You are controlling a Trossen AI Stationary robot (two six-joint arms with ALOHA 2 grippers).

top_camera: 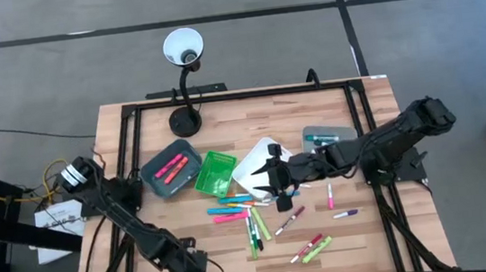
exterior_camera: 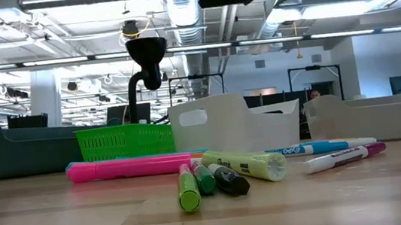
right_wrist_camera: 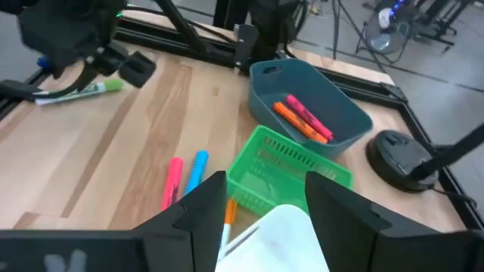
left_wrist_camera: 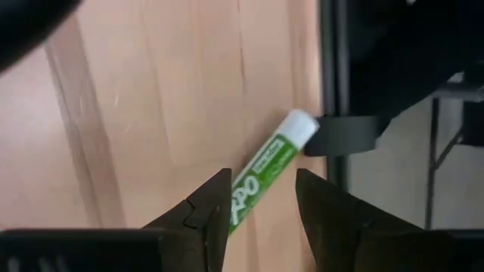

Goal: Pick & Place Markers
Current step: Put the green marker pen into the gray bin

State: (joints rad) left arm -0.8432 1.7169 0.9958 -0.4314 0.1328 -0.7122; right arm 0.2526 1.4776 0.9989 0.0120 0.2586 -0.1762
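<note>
Several markers (top_camera: 251, 217), pink, blue, green and purple, lie loose on the middle of the wooden table, and the low view shows them close up (exterior_camera: 193, 181). One green marker (left_wrist_camera: 261, 170) lies apart at the table's near-left edge, its white end against a black clamp of the frame. My left gripper (left_wrist_camera: 263, 177) hangs over it, open, a finger on either side of the marker. The marker passes close by one finger, and I cannot tell whether they touch. My right gripper (right_wrist_camera: 265, 181) is open and empty above the white bin (right_wrist_camera: 280, 227), near the green basket (right_wrist_camera: 291, 166).
A dark blue-grey bin (top_camera: 170, 169) holds pink and orange markers. Beside it stand the green basket (top_camera: 215, 172), the white bin (top_camera: 263, 156) and another pale bin (top_camera: 329, 136). A gooseneck lamp (top_camera: 185, 119) stands at the far edge. A black frame rail (top_camera: 123, 158) borders the table.
</note>
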